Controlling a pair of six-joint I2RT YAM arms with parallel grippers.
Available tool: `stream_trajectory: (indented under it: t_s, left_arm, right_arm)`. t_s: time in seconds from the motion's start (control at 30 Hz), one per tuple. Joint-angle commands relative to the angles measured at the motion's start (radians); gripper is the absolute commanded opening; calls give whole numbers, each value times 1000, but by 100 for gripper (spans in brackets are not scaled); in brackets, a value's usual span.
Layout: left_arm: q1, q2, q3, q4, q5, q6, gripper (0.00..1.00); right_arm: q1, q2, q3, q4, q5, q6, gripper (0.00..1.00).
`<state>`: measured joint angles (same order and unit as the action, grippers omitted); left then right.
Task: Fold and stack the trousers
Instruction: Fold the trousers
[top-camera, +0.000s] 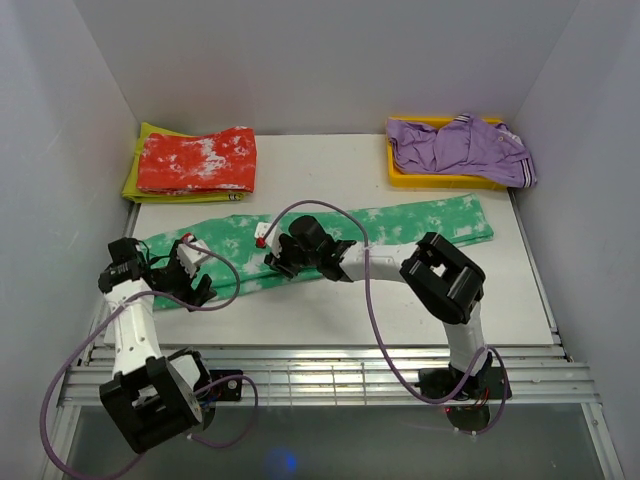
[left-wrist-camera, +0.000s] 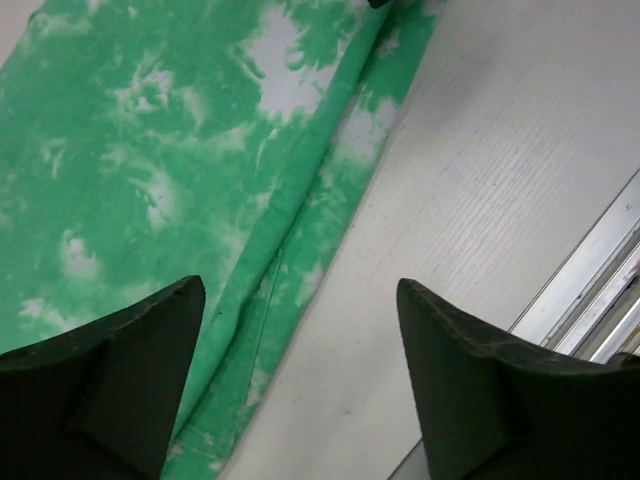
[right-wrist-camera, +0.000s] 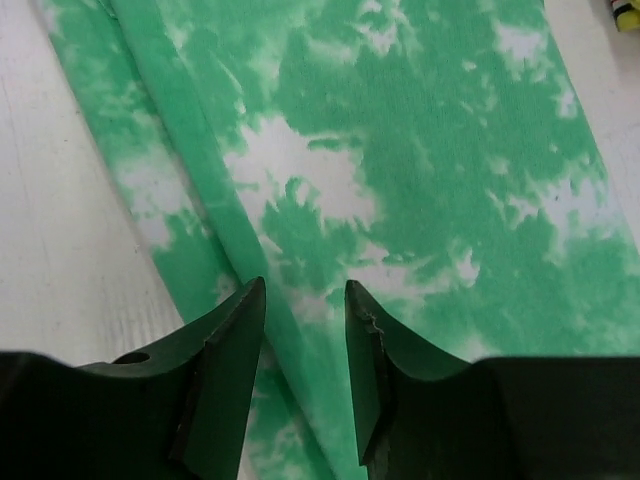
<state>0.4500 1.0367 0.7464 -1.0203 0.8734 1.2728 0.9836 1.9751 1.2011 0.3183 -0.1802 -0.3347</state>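
The trousers (top-camera: 400, 225) lie flat across the table (top-camera: 400, 300), running from 8 o'clock to 2 o'clock. The left gripper (left-wrist-camera: 300, 300) is at the 8 o'clock end, jaws spread wide over the cloth's near edge. The right gripper (right-wrist-camera: 305, 290) is over mid-length, jaws set to a narrow gap astride a seam; contact with the cloth cannot be determined.

my left arm's folded up at the elbow, left gripper (top-camera: 188, 268) pointing down over the left end of the trousers (top-camera: 420, 225), fingers spread wide; right arm's stretched low toward their middle; right gripper (right-wrist-camera: 305, 290) just above them, fingers barely apart
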Motion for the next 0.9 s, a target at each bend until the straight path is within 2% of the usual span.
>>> stream_trajectory:
  t_s: [0.0,0.03,0.13,0.2,0.37,0.47,0.63,0.87]
  left_arm:
    - [16,-38,-42,105,6,10,98]
    - [18,-44,-57,106,-11,-31,98]
    - [19,-53,-105,292,-31,-85,98]
    - [18,-50,-126,353,-51,-144,98]
    - [18,-38,-179,491,-105,-138,98]
    - [18,-21,-200,506,-99,-84,98]
    - [19,49,-194,433,-79,48,98]
    - [19,152,-174,442,-108,76,98]
  right_arm:
    - [-10,16,121,-94,-106,-122,45]
    - [-14,30,147,-129,-135,-122,44]
    - [-22,79,241,-206,-217,-131,42]
    - [-23,99,281,-242,-251,-141,45]
    - [-22,128,301,-249,-321,-202,45]
    - [-22,133,298,-246,-375,-237,42]
    - [-11,157,327,-268,-409,-270,41]
    - [-3,179,344,-257,-455,-288,39]
